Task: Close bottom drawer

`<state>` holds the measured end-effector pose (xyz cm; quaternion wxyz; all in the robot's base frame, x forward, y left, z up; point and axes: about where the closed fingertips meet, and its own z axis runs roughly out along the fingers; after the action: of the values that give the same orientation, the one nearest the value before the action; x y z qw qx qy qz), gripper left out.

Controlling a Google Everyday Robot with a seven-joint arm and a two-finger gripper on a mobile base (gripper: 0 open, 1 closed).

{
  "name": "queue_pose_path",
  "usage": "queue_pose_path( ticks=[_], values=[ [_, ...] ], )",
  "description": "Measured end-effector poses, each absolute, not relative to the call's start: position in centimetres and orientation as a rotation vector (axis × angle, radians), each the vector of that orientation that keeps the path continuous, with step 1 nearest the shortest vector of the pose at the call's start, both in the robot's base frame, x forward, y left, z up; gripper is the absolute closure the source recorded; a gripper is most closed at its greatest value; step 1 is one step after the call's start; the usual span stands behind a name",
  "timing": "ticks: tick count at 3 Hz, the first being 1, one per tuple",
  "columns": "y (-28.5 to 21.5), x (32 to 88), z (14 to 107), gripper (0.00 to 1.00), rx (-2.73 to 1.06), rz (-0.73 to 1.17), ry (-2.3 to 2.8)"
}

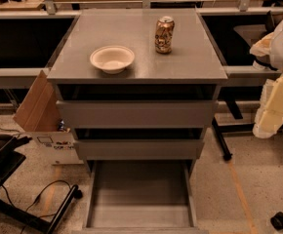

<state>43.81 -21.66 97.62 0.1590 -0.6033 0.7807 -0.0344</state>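
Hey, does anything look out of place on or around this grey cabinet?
Yes: the plain grey bottom drawer is pulled far out, while the two upper drawers stick out only slightly. The robot's pale gripper hangs at the right, clear of it.

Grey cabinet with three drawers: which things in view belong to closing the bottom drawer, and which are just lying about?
For the job:
- the pulled-out grey bottom drawer
- the cream-coloured gripper, at the right edge beside the grey cabinet, apart from the drawer

Lying about:
- the white round bowl and the gold drink can, on the cabinet top
- the brown cardboard box, left of the cabinet
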Motion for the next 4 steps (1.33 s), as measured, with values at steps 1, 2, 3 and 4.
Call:
queue_pose_path(
  ticks=[1,2,3,4],
  values=[
    [-21.7,43.8,97.6,0.0,-1.725,-0.099,2.232],
    [-21.4,43.0,96.9,0.0,-1.719,-0.125,2.235],
    [-21.1,41.0,95.0,0.0,-1.715,-0.121,2.21],
    [-23.0,37.8,89.9,0.0,-1.636,-0.068,2.199]
  ],
)
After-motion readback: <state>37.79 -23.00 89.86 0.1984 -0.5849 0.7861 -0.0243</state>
